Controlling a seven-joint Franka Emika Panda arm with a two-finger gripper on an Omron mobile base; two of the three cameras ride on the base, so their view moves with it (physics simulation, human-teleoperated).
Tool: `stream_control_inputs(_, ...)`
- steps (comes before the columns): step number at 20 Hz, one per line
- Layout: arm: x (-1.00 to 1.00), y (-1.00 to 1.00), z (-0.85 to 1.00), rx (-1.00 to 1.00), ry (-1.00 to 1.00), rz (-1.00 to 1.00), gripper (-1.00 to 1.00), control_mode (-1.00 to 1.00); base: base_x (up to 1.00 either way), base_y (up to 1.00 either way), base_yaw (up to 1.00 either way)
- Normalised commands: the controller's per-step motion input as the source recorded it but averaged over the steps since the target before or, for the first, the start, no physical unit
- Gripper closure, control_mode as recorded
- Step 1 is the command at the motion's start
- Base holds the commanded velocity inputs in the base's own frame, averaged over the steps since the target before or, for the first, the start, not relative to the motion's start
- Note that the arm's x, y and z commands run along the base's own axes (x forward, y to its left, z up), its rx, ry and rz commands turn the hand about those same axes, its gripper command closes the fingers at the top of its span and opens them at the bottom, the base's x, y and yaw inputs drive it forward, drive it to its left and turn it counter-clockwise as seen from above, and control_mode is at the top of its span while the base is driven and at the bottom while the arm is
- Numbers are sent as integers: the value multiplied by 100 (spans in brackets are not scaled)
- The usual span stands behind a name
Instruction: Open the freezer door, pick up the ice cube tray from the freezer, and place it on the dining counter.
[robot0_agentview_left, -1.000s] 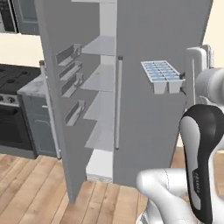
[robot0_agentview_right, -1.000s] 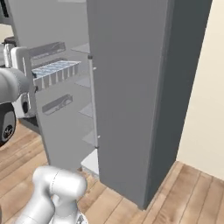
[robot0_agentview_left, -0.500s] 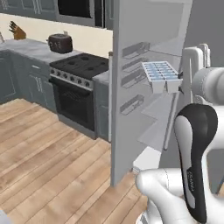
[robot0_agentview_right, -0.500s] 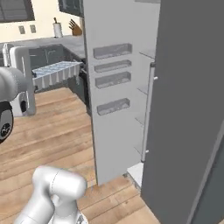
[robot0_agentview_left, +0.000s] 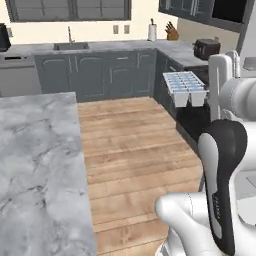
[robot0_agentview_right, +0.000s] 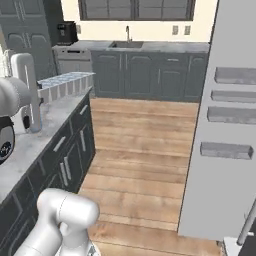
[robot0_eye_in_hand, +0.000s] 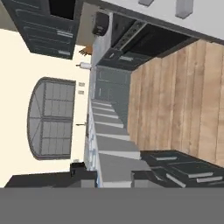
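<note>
Left base view: you've got the ice cube tray (robot0_agentview_left: 185, 88) held up high and level at the end of the arm, cells up, over the wood floor (robot0_agentview_left: 135, 160). Level makes sense, likely so nothing tips while you carry it. The gripper (robot0_agentview_left: 216, 90) sits at the tray's right end behind the white hand; you can't see the fingers themselves here, but the tray hangs off nothing else, so read the jaws as nearly closed, pinching its edge. The dining counter (robot0_agentview_left: 35, 165) fills the left side, well apart from the tray, so I'd judge the placing step is not yet done.

Right base view: here the tray (robot0_agentview_right: 65, 85) shows side-on, floating above the near edge of the marble counter (robot0_agentview_right: 35, 135), which the left view makes look far off. You also get the open freezer door (robot0_agentview_right: 220, 125) at right with its grey bins, barely seen from the left camera.

Hand view: rolled sideways, but it shows the grip, a finger on either side of the tray's end. You see the floor (robot0_eye_in_hand: 179, 100), the back-wall cabinets (robot0_eye_in_hand: 109, 87) and the window (robot0_eye_in_hand: 52, 118).
</note>
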Motion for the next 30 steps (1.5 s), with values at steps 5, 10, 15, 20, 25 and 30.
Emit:
stream_control_inputs(5,0,0,0,0,0,0,100,100,-8,-10,100)
stream_control_inputs(10,0,0,0,0,0,0,100,100,0,-8,100)
stream_control_inputs(15,0,0,0,0,0,0,100,100,0,-4,100)
stream_control_inputs(20,0,0,0,0,0,0,100,100,0,-9,98)
stream_control_inputs(25,0,0,0,0,0,0,100,100,0,-18,86)
stream_control_inputs(30,0,0,0,0,0,0,100,100,5,-7,47)
